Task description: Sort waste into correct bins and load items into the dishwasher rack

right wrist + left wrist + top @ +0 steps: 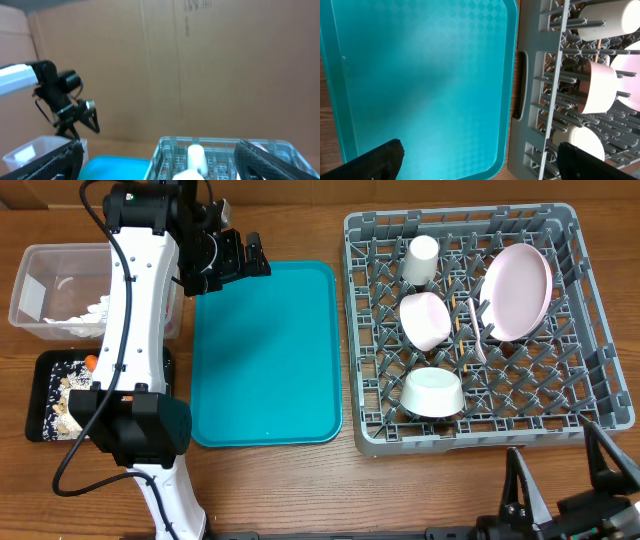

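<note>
Left gripper point(248, 256): jaws apart, nothing between them; hangs over the far-left corner of the teal tray point(265, 360).
Right gripper point(563, 468): jaws spread wide, empty; high over the near table edge, just short of the rack's front rim.
Rack point(590, 420): right of the teal tray, well apart from the left gripper (part of the tray width between).
Rack load: plate point(518, 290) on edge at far right; cup point(421, 260) among the far pegs; pink bowl point(427, 320) tilted mid-rack; white bowl point(433, 392) nearest the front.
Clear tub point(30, 270): far left, other side of the left arm from its gripper; napkin point(85, 315) inside.
Black tray point(35, 410): just on the near side of the tub; scraps point(68, 395) and carrot point(91, 362) in it, partly hidden by the arm.
</note>
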You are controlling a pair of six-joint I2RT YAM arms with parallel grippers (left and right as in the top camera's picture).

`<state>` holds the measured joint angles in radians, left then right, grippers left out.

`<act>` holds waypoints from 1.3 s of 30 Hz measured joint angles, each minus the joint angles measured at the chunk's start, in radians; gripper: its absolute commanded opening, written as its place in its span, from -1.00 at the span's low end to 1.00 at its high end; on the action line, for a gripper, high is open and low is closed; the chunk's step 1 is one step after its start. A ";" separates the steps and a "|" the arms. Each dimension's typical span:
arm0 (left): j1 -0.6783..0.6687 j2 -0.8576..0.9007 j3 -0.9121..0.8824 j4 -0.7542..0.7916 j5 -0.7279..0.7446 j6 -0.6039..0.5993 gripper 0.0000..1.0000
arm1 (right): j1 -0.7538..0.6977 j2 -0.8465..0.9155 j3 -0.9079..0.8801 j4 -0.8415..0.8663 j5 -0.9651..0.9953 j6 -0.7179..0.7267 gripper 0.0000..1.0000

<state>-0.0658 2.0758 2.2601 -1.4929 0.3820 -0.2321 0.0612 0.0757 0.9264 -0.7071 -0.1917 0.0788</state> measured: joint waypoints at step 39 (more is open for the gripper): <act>0.000 0.000 0.000 0.000 0.000 0.000 1.00 | -0.008 -0.061 -0.908 0.980 0.010 0.026 1.00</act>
<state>-0.0658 2.0758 2.2601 -1.4925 0.3820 -0.2321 0.0528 0.0147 0.0181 0.2729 -0.1818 0.1043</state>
